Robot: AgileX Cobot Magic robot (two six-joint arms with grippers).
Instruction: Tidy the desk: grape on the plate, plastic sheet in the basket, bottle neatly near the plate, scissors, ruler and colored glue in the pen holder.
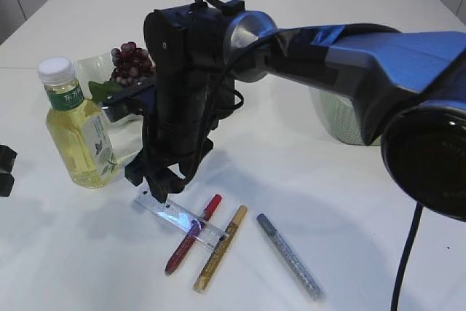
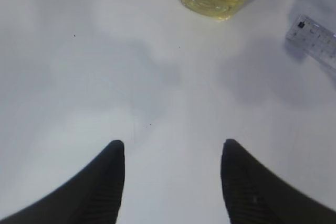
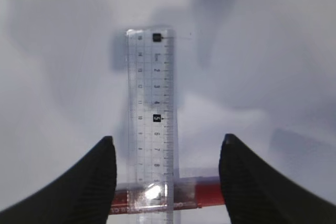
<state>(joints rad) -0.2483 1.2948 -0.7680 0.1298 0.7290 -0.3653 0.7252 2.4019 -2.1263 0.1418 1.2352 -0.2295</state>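
Right gripper (image 3: 168, 182) open, jaws astride ruler (image 3: 151, 124). Ruler: thin, stiff, light, slick plastic; lies across red glue pen (image 3: 157, 198) at 6 o'clock. Pinch long edges mid-length. Left gripper (image 2: 172, 182) open, empty.

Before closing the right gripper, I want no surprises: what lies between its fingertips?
In the right wrist view, the clear ruler runs between the open right gripper, crossing the red glue pen.

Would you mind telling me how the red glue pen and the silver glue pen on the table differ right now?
The red glue pen lies under the clear ruler, which crosses over it; the silver glue pen lies apart with nothing on it. The red one sits directly below the open right gripper; the silver one is off to the side. They slant opposite ways. Both are slim sticks lying flat on the white table.
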